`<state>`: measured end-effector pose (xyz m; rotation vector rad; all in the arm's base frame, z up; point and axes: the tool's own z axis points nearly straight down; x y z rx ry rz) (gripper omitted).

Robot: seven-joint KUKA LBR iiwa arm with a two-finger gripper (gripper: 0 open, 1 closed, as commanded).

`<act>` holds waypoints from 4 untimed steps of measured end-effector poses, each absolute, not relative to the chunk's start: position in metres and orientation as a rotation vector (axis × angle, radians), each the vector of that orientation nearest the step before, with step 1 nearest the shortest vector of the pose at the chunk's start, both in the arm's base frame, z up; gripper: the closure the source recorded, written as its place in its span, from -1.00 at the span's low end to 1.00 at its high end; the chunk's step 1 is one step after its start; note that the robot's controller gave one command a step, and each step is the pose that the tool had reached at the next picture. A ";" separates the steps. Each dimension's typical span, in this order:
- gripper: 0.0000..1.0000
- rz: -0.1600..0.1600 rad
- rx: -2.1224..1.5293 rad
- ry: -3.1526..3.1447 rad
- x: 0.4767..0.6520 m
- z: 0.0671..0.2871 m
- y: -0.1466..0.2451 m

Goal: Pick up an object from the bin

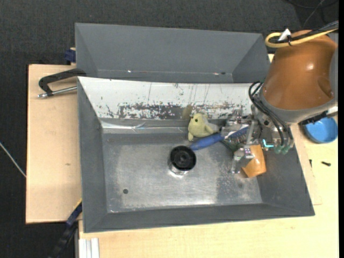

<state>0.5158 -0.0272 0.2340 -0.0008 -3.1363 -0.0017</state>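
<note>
Evidently the nearest candidate is a small orange chunk [255,165], rounded and somewhat blocky, lying on the floor of the bin [156,195] at its right side, close to the foot of the sloping right wall [287,184]. The gripper [240,157] is down at floor level, just beside the chunk on its left and perhaps touching it. Cables and metal parts crowd the tool, so I cannot tell how far open it is, nor whether it has hold of anything. Just to the left, a blue-handled tool [207,142] lies slantwise with one end running in under the wrist. A yellow plush toy [199,126] sits just above its lower end against the back wall, and a black round knob [183,157] stands apart near the middle of the floor. Above hangs the robot's orange cover [301,74]. The risk I judge greatest is an off-centre grip: if the chunk sits beside the tool and not squarely within it, closing may nip only an edge, or shove the chunk into the wall, where it could wedge or slip free on the lift. The blue handle could also be snagged and dragged along.
</note>
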 end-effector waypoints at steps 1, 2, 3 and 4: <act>-1.00 -0.019 -0.338 -3.136 0.603 0.074 -0.083; -1.00 -0.009 -0.331 -3.131 0.606 0.078 -0.079; -1.00 -0.006 -0.326 -3.127 0.608 0.080 -0.077; -1.00 0.003 0.278 -3.144 0.607 0.076 -0.089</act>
